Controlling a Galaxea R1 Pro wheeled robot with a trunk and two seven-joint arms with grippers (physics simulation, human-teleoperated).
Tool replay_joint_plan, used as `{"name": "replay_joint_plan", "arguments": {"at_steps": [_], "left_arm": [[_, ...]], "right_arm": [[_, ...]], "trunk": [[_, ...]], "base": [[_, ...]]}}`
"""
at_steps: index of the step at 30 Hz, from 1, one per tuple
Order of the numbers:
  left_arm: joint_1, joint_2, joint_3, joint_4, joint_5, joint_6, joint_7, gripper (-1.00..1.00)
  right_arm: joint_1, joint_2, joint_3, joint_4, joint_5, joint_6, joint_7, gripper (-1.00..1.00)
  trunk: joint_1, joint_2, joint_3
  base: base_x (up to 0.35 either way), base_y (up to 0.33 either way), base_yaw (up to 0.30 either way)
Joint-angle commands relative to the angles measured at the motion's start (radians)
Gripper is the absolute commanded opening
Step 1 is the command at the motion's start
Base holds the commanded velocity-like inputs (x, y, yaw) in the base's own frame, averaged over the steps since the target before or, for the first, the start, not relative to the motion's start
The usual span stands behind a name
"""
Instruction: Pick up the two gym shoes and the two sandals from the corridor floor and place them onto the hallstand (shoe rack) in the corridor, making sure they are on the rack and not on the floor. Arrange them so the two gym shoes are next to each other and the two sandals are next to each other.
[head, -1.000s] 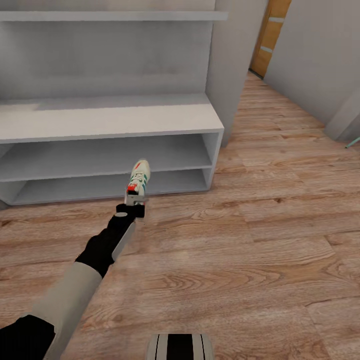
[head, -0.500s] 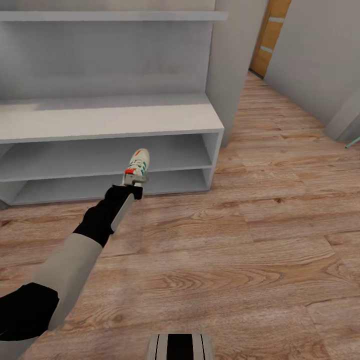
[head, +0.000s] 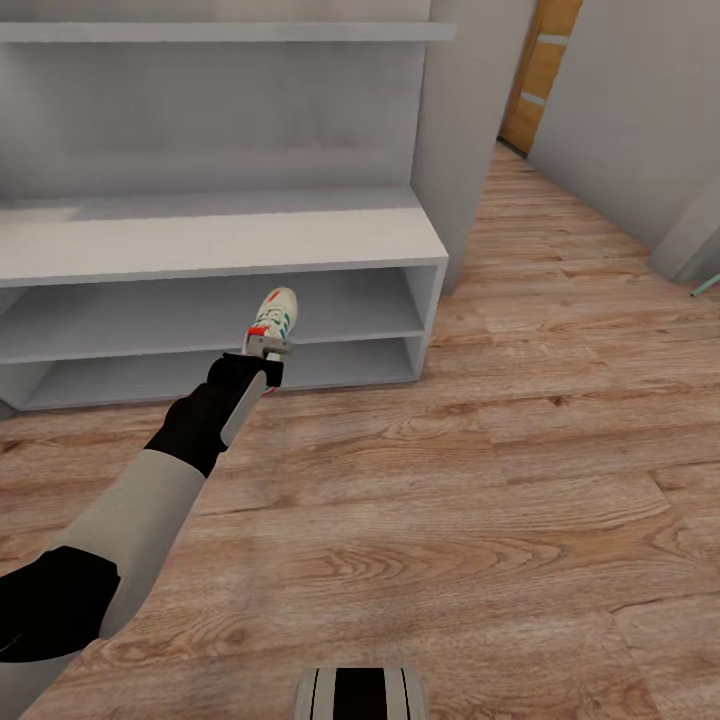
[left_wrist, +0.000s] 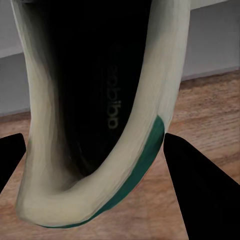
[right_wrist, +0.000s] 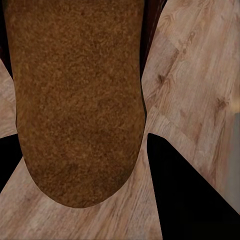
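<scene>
One gym shoe (head: 276, 314), cream with green stripes and a red-orange heel patch, hangs in the air in front of the hallstand's (head: 220, 240) upper shelf opening, toe pointing at it. My left gripper (head: 266, 347) is shut on its heel. In the left wrist view the gym shoe's dark opening and cream collar (left_wrist: 100, 100) sit between the black fingers (left_wrist: 200, 185). In the right wrist view a sandal (right_wrist: 75, 90) shows its brown footbed above the corridor floor (right_wrist: 200, 75), with my right gripper (right_wrist: 80, 145) shut on it. The hallstand's top and both shelves are bare where visible.
A thin white wall shelf (head: 220, 32) runs above the hallstand. A white wall corner (head: 465, 130) stands at its right end, with an orange door (head: 540, 70) down the corridor. Wood plank floor (head: 450, 500) stretches right and toward me. My base (head: 360, 695) shows at the bottom.
My left arm has lifted the gym shoe higher and closer to the hallstand, from in front of the lower shelf to in front of the upper shelf.
</scene>
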Motion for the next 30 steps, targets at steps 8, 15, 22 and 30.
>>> {"name": "replay_joint_plan", "arguments": {"at_steps": [8,15,22,30], "left_arm": [[0.001,0.028,0.0,0.014,0.01,0.003,0.013,-1.0],[0.002,0.071,0.001,0.049,0.01,0.003,0.014,-1.0],[0.004,0.082,0.002,0.057,0.01,0.003,0.014,-1.0],[0.005,0.084,0.002,0.098,0.01,0.002,0.017,-1.0]], "right_arm": [[-0.001,0.0,-0.001,-0.001,-0.005,0.004,-0.003,-1.0],[-0.001,0.0,-0.001,-0.001,-0.005,0.004,-0.003,-1.0],[-0.001,0.0,-0.001,-0.001,-0.005,0.004,-0.004,-1.0],[-0.001,0.0,-0.001,-0.001,-0.005,0.004,-0.004,-1.0]], "trunk": [[0.0,0.0,-0.001],[0.0,0.0,-0.001],[0.0,0.0,-0.001],[0.0,0.0,-0.001]], "base": [[0.0,0.0,0.0],[0.0,0.0,0.0],[0.0,0.0,0.0],[0.0,0.0,0.0]]}}
